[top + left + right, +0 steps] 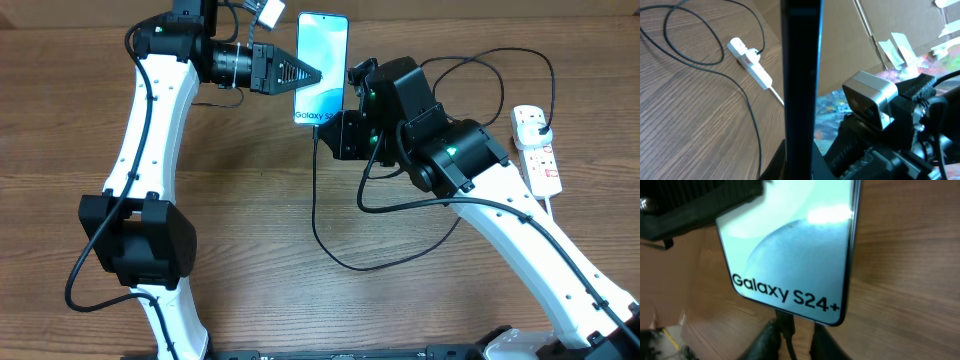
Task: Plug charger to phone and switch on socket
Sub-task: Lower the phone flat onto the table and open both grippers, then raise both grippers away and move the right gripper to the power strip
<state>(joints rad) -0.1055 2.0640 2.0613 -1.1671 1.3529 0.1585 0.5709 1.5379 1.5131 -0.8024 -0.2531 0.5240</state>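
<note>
The phone [322,60] is held in the air above the far middle of the table [250,250], screen facing the overhead camera, "Galaxy S24+" at its near short edge. The left gripper [312,73] is clamped on its left long edge. The charger [313,200] connector meets that near edge. The right gripper [795,342] stands narrowly parted around it, one finger [826,342] clear of the cable. The cable loops right to the power strip [535,150] at the right edge, its white plug seated there.

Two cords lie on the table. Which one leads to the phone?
The thin black charger cable; its tip meets the phone's lower edge. The thick white cord only trails from the power strip.
</note>
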